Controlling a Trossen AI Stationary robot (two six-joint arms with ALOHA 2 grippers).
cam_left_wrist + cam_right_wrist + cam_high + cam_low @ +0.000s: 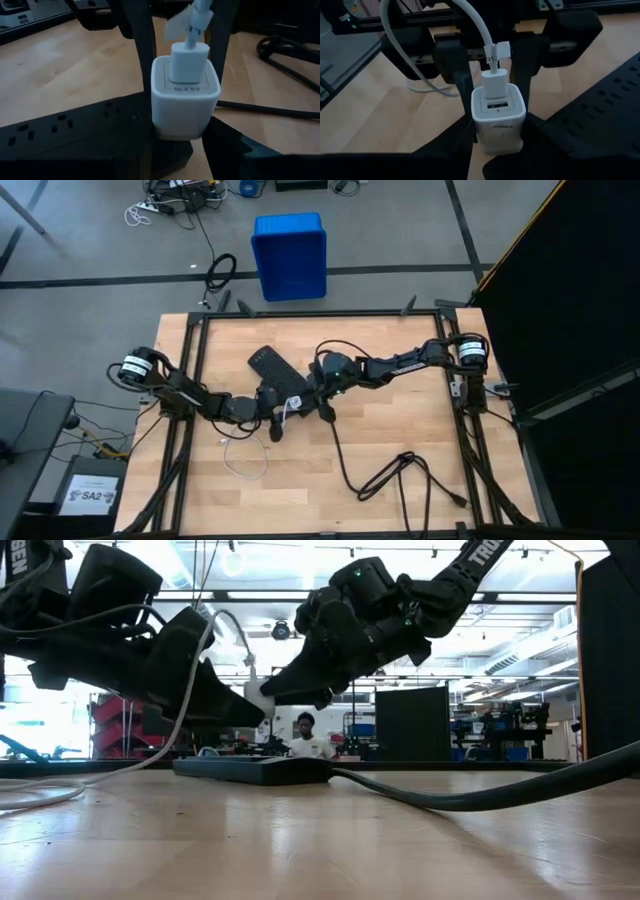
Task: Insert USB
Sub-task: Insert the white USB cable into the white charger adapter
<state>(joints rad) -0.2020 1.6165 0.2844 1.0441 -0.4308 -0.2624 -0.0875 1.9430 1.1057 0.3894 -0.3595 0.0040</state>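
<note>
Right claw (497,142) grips charger block (498,120); USB plug (495,82) seated, cable upward.

Even daylight from above; low view backlit, arms in silhouette; dim, soft-focus wrist views.

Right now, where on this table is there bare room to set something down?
Bare wood: the far right corner and near left corner. Crowded: middle, where both claws meet at the charger block by the power strip; black cord loops near right.
</note>
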